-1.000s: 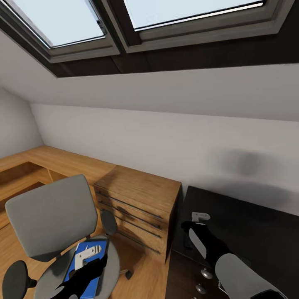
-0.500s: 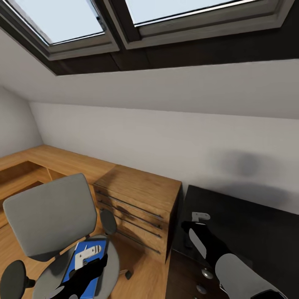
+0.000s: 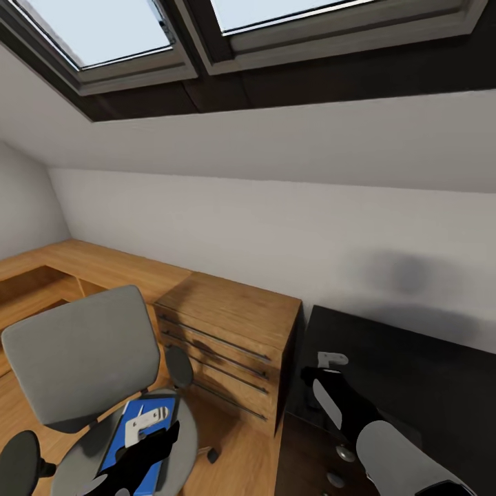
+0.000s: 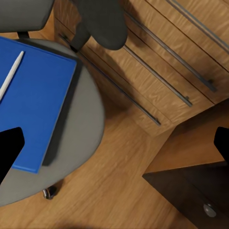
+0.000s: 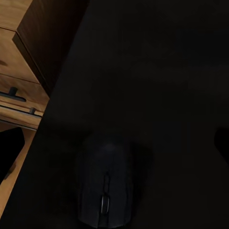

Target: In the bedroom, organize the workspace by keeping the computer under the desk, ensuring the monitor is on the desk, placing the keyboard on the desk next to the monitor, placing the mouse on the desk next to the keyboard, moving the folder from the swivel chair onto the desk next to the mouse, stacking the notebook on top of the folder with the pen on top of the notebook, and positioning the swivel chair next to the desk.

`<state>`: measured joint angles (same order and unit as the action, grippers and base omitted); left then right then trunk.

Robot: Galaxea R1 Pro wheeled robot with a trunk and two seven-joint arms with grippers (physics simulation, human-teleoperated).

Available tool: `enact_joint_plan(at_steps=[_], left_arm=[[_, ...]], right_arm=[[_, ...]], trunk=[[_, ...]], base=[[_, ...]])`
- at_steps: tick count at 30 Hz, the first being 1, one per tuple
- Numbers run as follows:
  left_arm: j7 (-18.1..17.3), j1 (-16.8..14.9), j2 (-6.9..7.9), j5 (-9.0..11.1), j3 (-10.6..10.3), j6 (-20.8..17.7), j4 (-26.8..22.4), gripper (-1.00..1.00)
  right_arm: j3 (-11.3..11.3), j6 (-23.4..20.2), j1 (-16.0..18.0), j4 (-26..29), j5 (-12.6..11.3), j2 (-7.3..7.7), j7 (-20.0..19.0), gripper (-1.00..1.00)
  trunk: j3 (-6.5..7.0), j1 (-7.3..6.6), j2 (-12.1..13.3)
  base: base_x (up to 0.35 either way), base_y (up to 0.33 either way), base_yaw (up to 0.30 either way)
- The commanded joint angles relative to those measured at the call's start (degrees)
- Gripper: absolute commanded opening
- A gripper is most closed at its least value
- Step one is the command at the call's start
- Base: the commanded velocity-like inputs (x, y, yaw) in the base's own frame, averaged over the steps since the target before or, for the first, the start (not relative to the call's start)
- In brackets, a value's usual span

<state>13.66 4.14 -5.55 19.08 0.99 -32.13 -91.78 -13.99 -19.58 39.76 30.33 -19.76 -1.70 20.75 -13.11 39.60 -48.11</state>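
Observation:
The grey swivel chair (image 3: pixel 83 358) stands at the lower left. A blue folder (image 3: pixel 114 455) lies on its seat, and a white pen (image 4: pixel 10 76) rests on the blue folder (image 4: pixel 33 95). My left gripper (image 3: pixel 148 432) hovers just above the folder, open (image 4: pixel 114 148) and holding nothing. At the right is the black desk (image 3: pixel 413 386). My right gripper (image 3: pixel 322 377) hangs over its near left corner, open (image 5: pixel 114 143). A black mouse (image 5: pixel 105 186) lies on the dark desktop below it. The dark notebook lies on the desk, partly behind my right arm. The monitor, keyboard and computer are out of view.
A wooden chest of drawers (image 3: pixel 231 331) stands between the chair and the desk, against the sloped white wall. A low wooden shelf unit (image 3: pixel 41 275) runs along the left. Two skylights (image 3: pixel 103 34) are overhead. Wooden floor (image 4: pixel 124 176) shows between the chair and the chest.
The swivel chair has edged slightly to the left in the head view. Both grippers stay open in about the same places.

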Motion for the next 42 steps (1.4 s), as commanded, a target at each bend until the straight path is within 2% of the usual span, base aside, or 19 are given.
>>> enact_joint_plan(at_steps=[1,13,27,33,39,42], left_arm=[[0.40,-0.01,-0.04,0.61,0.04,-0.21,-0.12,1.00],[0.40,-0.01,-0.08,0.63,0.27,-0.21,-0.16,1.00],[0.40,-0.01,-0.08,0.63,0.32,-0.21,-0.16,1.00],[0.48,-0.01,-0.08,0.62,0.26,-0.21,-0.16,1.00],[0.49,-0.01,-0.08,0.61,0.24,-0.21,-0.16,1.00],[0.49,-0.01,-0.08,0.63,0.24,-0.21,-0.16,1.00]], right_arm=[[-0.42,-0.21,0.05,0.08,-0.54,0.05,0.51,1.00],[-0.42,-0.33,0.14,-1.43,-0.59,-0.02,0.52,1.00],[-0.33,-0.95,0.23,-2.62,-0.75,-1.48,0.52,1.00],[-0.33,-0.91,0.23,-3.30,-0.72,-2.33,0.52,1.00],[-0.33,-0.91,0.23,-3.36,-0.72,-2.42,0.52,1.00],[-0.30,-0.90,0.23,-3.42,-0.65,-2.35,0.52,1.00]], trunk=[[-0.26,0.24,-0.48],[-2.41,2.88,-5.29],[-4.92,5.95,-10.91],[-4.92,5.95,-10.91],[-6.00,7.27,-13.31],[-6.00,7.27,-13.31]], base=[[0.000,0.000,0.000],[0.000,0.000,0.000],[0.000,0.000,0.000],[0.000,0.000,0.000],[0.000,0.000,0.000],[0.000,0.000,0.000]])
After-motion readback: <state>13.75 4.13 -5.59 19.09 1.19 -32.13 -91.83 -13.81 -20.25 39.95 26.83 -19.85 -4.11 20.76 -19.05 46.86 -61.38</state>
